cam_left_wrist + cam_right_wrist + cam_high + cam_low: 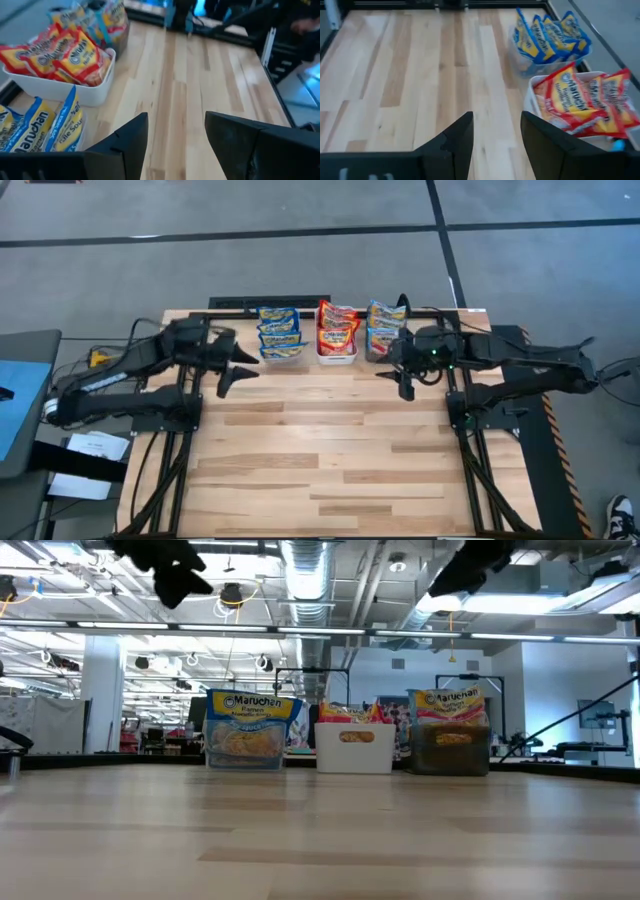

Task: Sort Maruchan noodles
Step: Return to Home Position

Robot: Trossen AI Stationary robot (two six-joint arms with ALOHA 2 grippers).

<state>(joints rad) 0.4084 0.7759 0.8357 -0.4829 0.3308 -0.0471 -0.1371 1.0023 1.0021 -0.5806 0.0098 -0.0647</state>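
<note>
The left gripper (236, 366) hovers just beside the clear bin (283, 357), claw released and empty. The Maruchan noodles (337, 330) stand on edge, grouped by colour so each bin holds several: blue-and-yellow packets (279, 328) in the clear bin, red packets (338, 320) in the white bin (336, 358), and seemingly blue-and-orange packets (386, 315) in the dark bin (378, 352). The right gripper (398, 380) hangs beside that bin, likewise released. No packet lies loose on the table (330, 460), so sorting looks finished.

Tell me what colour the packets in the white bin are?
Red and yellow packets, best seen in the left wrist view.
</note>
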